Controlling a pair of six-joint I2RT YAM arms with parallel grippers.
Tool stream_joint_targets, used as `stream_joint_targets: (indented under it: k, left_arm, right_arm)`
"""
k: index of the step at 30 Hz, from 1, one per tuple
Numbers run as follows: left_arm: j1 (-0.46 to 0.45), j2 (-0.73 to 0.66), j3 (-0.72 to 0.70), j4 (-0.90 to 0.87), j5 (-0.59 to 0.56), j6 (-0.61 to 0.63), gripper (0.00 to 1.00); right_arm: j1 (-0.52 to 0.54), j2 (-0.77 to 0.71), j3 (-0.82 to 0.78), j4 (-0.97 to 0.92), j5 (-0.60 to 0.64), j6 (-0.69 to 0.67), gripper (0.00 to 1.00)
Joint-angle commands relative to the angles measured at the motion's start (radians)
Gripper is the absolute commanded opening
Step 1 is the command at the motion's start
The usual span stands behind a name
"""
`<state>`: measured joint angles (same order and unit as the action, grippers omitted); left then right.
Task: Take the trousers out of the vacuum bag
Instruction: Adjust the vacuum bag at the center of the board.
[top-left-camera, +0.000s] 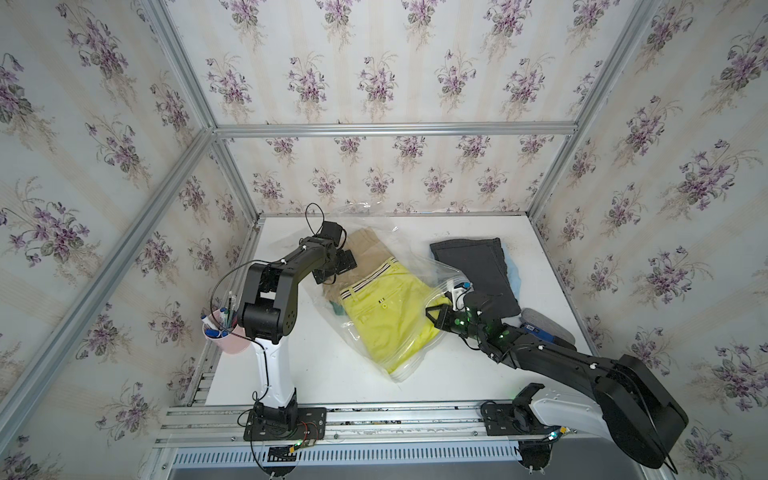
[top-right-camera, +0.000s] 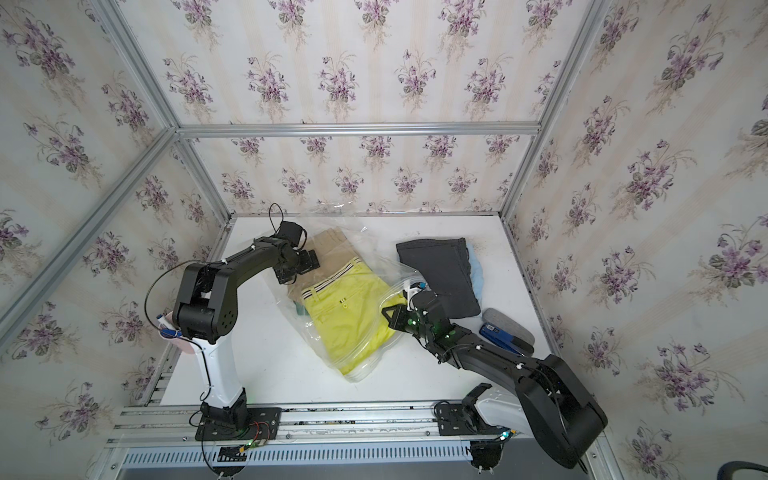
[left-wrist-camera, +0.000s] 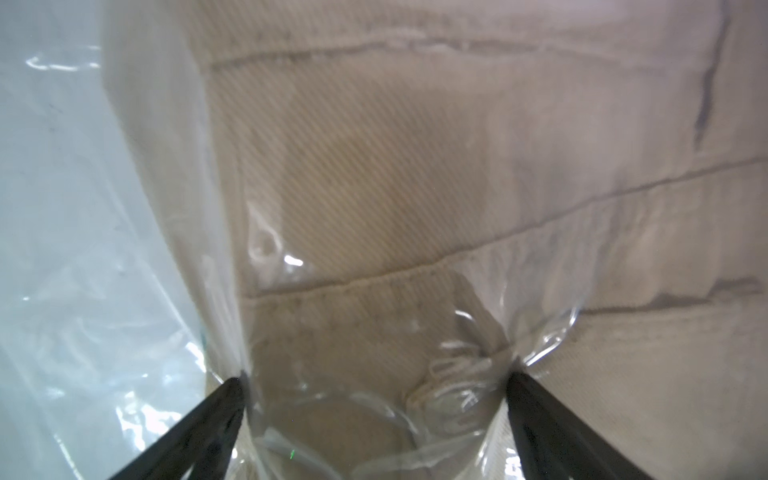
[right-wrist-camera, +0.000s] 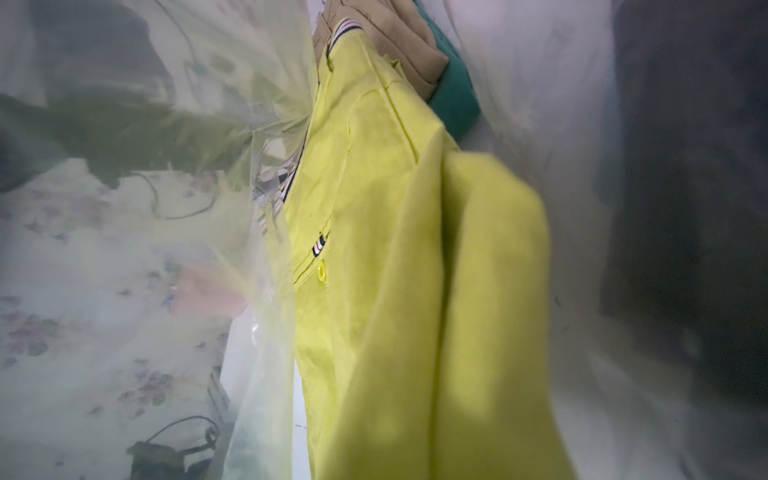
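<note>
Top views show a white counter (top-left-camera: 291, 365) with a crinkly, see-through vacuum bag (top-left-camera: 330, 326) lying across its middle, mouth turned to the right. Two pairs are already out, stacked at the far right of the counter: the black trousers (top-left-camera: 478, 270) on top of the light blue trousers (top-left-camera: 512, 272). Inside the bag lie the yellow-green trousers (top-left-camera: 386, 324) over the tan trousers (top-left-camera: 370, 251), with a sliver of the teal green trousers (top-left-camera: 336, 308) peeking out at the left. No purple pair is visible. The left gripper (top-left-camera: 335, 268) rests on the far left part of the bag, jaws spread wide and pressing plastic onto tan cloth, probably to anchor it. The right gripper (top-left-camera: 434, 318) sits at the bag's mouth with its jaws closed. In the right wrist view a bunched fold of yellow-green cloth fills the foreground, so they seem to pinch that pair. The task looks under half done, with at least three pairs left to pull out.
</note>
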<state>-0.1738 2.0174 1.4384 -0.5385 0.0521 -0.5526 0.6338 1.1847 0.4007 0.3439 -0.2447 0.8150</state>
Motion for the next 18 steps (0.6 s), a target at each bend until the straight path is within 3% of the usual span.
stream_joint_targets:
  k: [1, 11, 18]
  left_arm:
    - [0.002, 0.006, -0.007, -0.009, -0.007, 0.027, 1.00]
    - [0.030, 0.032, 0.030, 0.035, 0.052, 0.031, 1.00]
    - [0.043, 0.057, 0.056, 0.037, 0.065, 0.034, 1.00]
  right_arm:
    - [-0.002, -0.013, -0.017, 0.066, -0.008, 0.002, 0.00]
    - [0.002, -0.154, -0.070, 0.015, 0.001, 0.127, 0.00]
    - [0.004, -0.391, -0.093, -0.261, 0.053, 0.101, 0.00]
